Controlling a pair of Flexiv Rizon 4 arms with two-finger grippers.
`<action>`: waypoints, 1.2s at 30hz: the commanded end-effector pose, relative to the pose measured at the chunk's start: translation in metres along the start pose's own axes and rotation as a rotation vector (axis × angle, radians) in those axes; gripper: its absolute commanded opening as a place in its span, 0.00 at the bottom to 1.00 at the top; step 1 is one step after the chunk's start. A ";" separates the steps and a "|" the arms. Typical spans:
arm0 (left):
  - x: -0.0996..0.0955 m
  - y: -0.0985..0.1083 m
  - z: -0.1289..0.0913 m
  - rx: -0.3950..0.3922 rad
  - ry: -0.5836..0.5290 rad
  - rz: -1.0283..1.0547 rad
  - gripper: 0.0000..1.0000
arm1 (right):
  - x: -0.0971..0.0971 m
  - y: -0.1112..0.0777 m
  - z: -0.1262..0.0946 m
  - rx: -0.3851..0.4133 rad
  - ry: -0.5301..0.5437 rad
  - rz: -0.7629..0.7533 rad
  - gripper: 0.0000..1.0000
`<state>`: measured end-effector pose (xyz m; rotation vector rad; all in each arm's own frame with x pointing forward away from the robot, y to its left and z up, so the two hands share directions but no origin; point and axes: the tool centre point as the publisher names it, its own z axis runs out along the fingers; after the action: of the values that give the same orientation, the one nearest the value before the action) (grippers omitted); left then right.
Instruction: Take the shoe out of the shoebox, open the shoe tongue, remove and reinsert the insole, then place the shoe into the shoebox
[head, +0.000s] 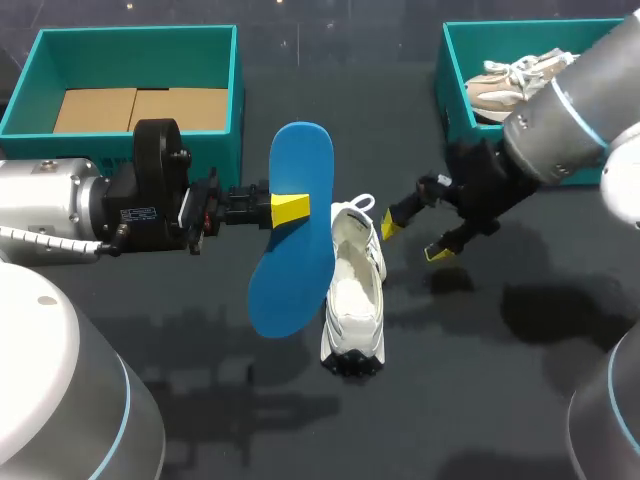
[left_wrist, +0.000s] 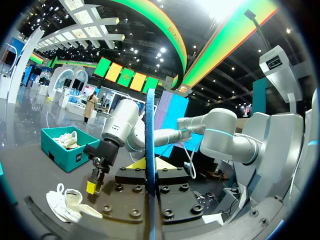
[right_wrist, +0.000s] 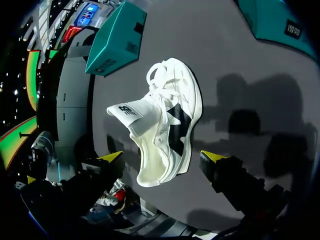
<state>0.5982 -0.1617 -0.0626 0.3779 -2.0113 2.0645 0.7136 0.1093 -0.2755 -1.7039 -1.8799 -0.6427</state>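
Observation:
My left gripper (head: 289, 210) is shut on a blue insole (head: 295, 270) and holds it on edge above the table, left of the white shoe (head: 355, 290). The left wrist view shows the insole (left_wrist: 149, 140) edge-on between the yellow fingertips (left_wrist: 136, 164). The shoe lies on the dark table with its tongue (right_wrist: 131, 112) folded up and its inside bare. Just right of the shoe's laced end, my right gripper (head: 413, 240) hangs open and holds nothing. In the right wrist view the shoe (right_wrist: 170, 120) lies below the right gripper's spread fingers (right_wrist: 212, 156).
A teal shoebox (head: 236, 90) with cardboard inside stands at the back left. Another teal box (head: 450, 90) at the back right holds a beige shoe (head: 510, 85), partly hidden by my right arm.

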 end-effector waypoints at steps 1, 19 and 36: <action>0.001 0.002 0.001 0.003 -0.003 0.000 0.00 | -0.009 -0.007 -0.014 0.057 0.404 0.012 1.00; 0.001 0.002 0.001 0.003 -0.003 0.000 0.00 | 0.044 -0.003 -0.049 0.039 0.533 0.070 1.00; 0.001 0.002 0.001 0.003 -0.003 0.000 0.00 | 0.061 0.001 -0.067 -0.062 0.587 0.131 1.00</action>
<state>0.5982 -0.1618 -0.0626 0.3779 -2.0112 2.0645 0.7177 0.1110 -0.1853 -1.4341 -1.3432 -1.0115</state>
